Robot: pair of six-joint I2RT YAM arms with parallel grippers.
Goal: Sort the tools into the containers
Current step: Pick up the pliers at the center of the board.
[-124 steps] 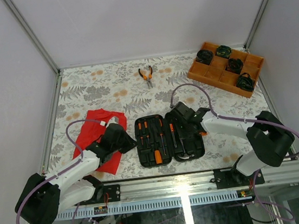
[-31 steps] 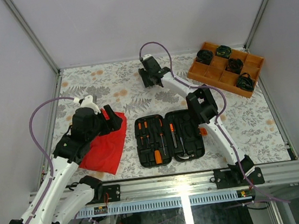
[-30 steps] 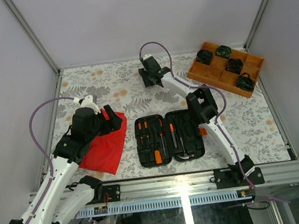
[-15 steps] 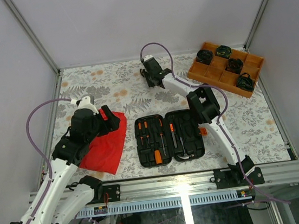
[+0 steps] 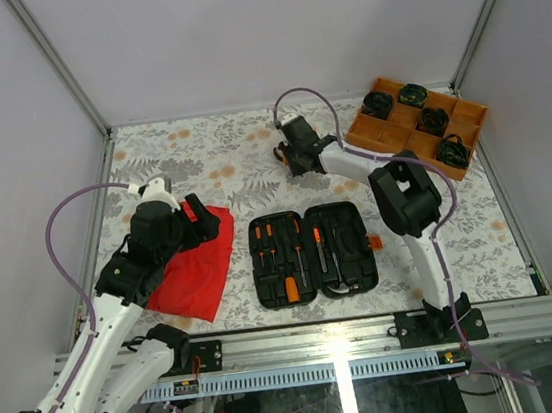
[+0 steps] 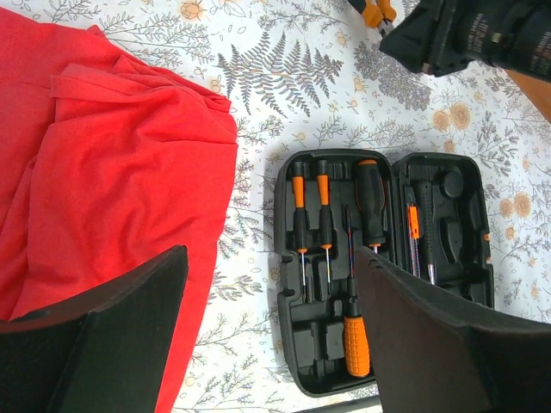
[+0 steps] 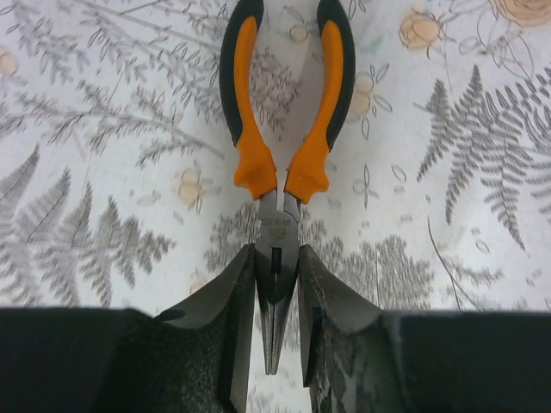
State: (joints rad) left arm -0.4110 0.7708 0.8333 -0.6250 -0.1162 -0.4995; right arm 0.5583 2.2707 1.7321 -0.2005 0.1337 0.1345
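The orange-handled pliers [image 7: 277, 224] point nose-first into my right gripper [image 7: 277, 284], which is shut on their steel nose; the handles stick out away from the wrist over the floral table. In the top view my right gripper [image 5: 293, 159] sits at the back middle of the table and hides the pliers. The black tool case [image 5: 312, 252] lies open in front, with orange-and-black screwdrivers [image 6: 323, 206] in its slots. My left gripper [image 6: 271, 331] is open and empty, hovering over the edge of the red cloth [image 6: 112, 172] and the case [image 6: 465, 258].
An orange compartment tray [image 5: 363, 135] with black round items stands at the back right, close to my right arm. The red cloth [image 5: 193, 267] lies left of the case. Metal frame posts and grey walls enclose the table.
My right gripper has shut on the pliers' nose and shifted right and a little nearer with them. The left arm has hardly moved in the last second.
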